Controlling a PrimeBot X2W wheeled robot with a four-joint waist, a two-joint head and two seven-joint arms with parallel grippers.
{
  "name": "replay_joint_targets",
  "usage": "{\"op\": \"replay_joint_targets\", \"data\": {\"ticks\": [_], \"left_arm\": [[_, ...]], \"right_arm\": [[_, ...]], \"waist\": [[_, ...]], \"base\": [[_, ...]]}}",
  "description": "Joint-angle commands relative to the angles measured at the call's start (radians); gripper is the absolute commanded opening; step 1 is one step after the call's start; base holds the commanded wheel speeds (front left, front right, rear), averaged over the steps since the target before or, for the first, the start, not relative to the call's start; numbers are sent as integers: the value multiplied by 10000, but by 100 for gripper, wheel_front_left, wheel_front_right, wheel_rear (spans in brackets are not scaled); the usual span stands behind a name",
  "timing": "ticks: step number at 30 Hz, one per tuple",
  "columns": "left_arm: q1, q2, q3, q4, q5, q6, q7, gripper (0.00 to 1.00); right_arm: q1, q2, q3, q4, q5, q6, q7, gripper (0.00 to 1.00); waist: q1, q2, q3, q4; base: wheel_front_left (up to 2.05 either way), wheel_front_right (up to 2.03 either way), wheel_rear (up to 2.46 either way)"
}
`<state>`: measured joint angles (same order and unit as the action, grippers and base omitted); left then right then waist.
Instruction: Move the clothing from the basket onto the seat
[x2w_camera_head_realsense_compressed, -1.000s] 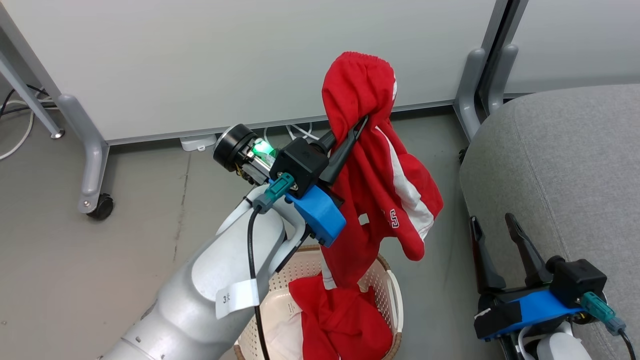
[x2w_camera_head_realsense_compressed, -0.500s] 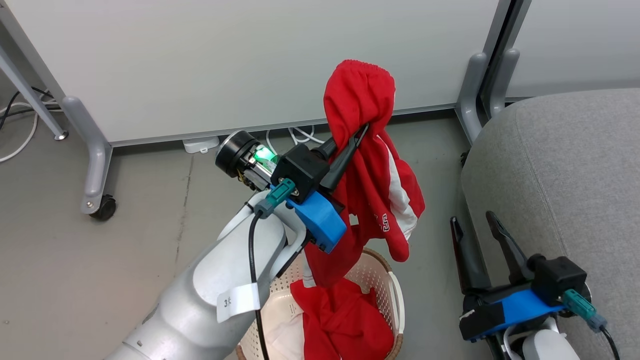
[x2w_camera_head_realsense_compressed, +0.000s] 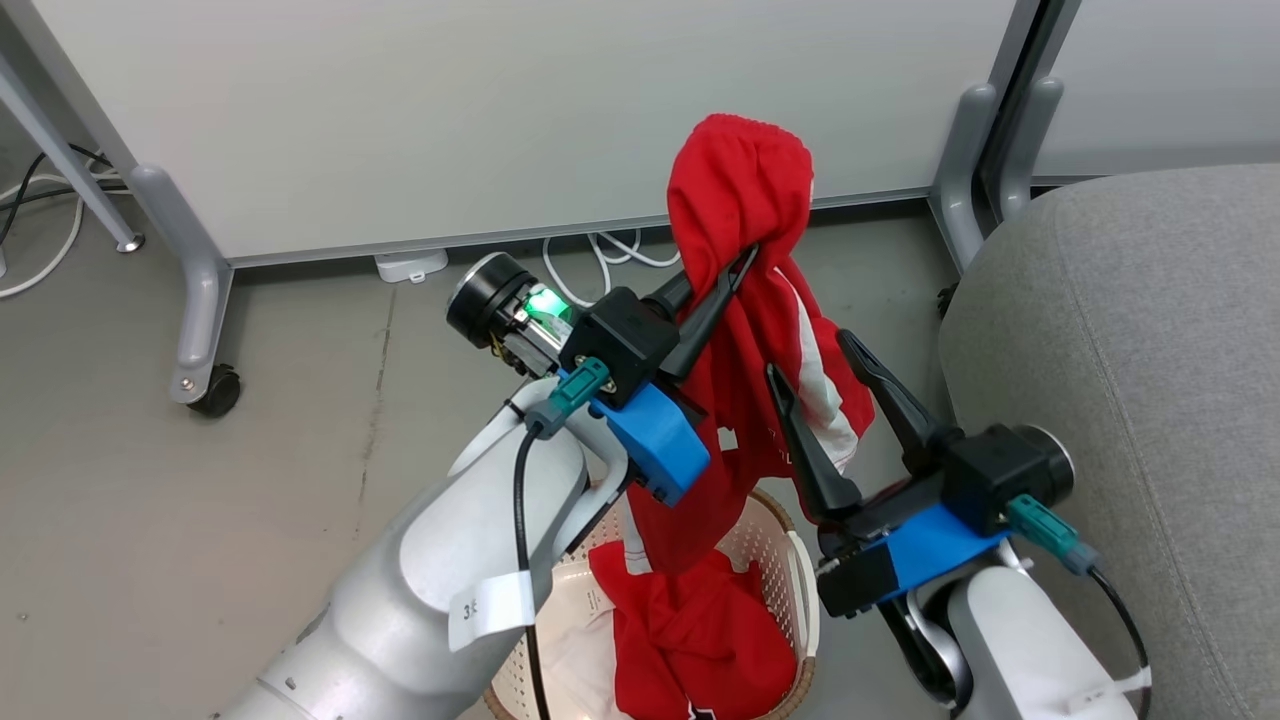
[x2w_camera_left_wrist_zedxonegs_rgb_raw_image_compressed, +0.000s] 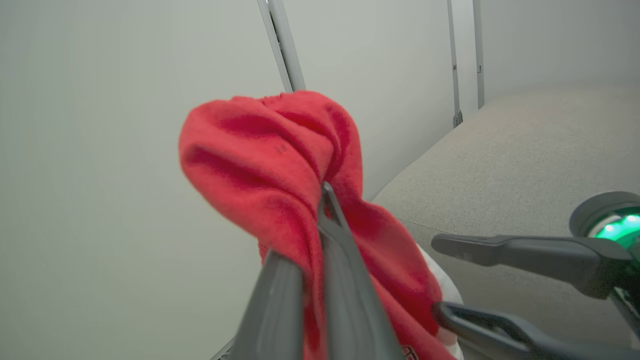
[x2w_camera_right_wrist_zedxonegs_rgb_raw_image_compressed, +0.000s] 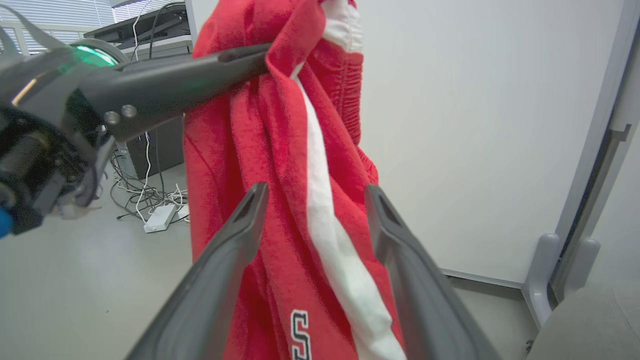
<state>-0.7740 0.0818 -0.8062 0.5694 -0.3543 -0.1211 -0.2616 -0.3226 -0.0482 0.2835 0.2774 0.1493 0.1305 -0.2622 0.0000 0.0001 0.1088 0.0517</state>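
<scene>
My left gripper (x2w_camera_head_realsense_compressed: 745, 265) is shut on a red garment with a white stripe (x2w_camera_head_realsense_compressed: 745, 190), holding it up above the basket (x2w_camera_head_realsense_compressed: 795, 570). The cloth bunches over the closed tips (x2w_camera_left_wrist_zedxonegs_rgb_raw_image_compressed: 325, 187) and hangs down, its lower end reaching into the basket. My right gripper (x2w_camera_head_realsense_compressed: 812, 358) is open, its two fingers standing either side of the hanging cloth (x2w_camera_right_wrist_zedxonegs_rgb_raw_image_compressed: 280, 150) just below the left gripper's fingers (x2w_camera_right_wrist_zedxonegs_rgb_raw_image_compressed: 240, 55). A second red garment (x2w_camera_head_realsense_compressed: 700, 640) lies in the basket. The grey seat (x2w_camera_head_realsense_compressed: 1130, 330) is at the right.
A white partition panel on grey legs with a castor (x2w_camera_head_realsense_compressed: 215, 390) stands behind. Cables (x2w_camera_head_realsense_compressed: 600, 250) and a white adapter (x2w_camera_head_realsense_compressed: 410, 265) lie on the floor under it. Another grey leg (x2w_camera_head_realsense_compressed: 965, 170) stands close to the seat's far edge.
My right arm has risen from the lower right and swung left, bringing its open fingers around the hanging garment. The left gripper keeps its hold; the camera has shifted slightly.
</scene>
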Motion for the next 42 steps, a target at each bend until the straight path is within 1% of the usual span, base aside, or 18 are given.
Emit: {"op": "replay_joint_targets", "data": {"ticks": [1, 8, 15, 16, 22, 35, 36, 37, 38, 42], "left_arm": [[-95, -41, -19, -59, 19, -37, -51, 0], [-125, -147, -253, -86, 25, -53, -51, 0], [-149, -227, -420, -112, -54, -82, -52, 0], [-149, -234, -448, -104, -65, -86, -52, 0], [-163, -266, -536, -100, -136, -91, -52, 0], [-231, -294, -571, 1, -170, -84, -52, 0], [-232, -293, -569, 19, -164, -85, -52, 21], [-236, -294, -560, 31, -161, -86, -52, 96], [-245, -296, -529, 20, -159, -84, -52, 100], [-223, -298, -480, 35, -125, -84, -52, 100]], "right_arm": [[-235, -40, 123, 65, 22, 5, -42, 100], [-1051, -41, 732, 790, 105, 5, -42, 100], [-1633, -40, 991, 1749, 308, 5, -40, 100], [-1691, -40, 1075, 1903, 386, 5, -40, 0], [-1842, -38, 1194, 2185, 634, 5, -42, 0], [-1760, -38, 1170, 2128, 708, 5, -42, 0], [-1755, -38, 1168, 2127, 706, 5, -42, 0], [-1752, -38, 1160, 2120, 707, 5, -42, 0], [-1752, -38, 1152, 2112, 706, 5, -42, 0], [-1746, -38, 1126, 2074, 689, 5, -42, 0]], "waist": [[0, -1, 29, 47], [0, -1, 54, 192], [0, -1, 23, 258], [0, -1, 14, 261], [0, -1, -7, 247], [0, -1, 43, 209], [0, -1, 47, 207], [0, -1, 51, 206], [0, -1, 60, 204], [0, -1, 86, 192]], "base": [[0, 0, 0], [0, 0, 0], [0, 0, 0], [0, 0, 0], [0, 0, 0], [0, 0, 0], [0, 0, 0], [0, 0, 0], [0, 0, 0], [0, 0, 0]]}}
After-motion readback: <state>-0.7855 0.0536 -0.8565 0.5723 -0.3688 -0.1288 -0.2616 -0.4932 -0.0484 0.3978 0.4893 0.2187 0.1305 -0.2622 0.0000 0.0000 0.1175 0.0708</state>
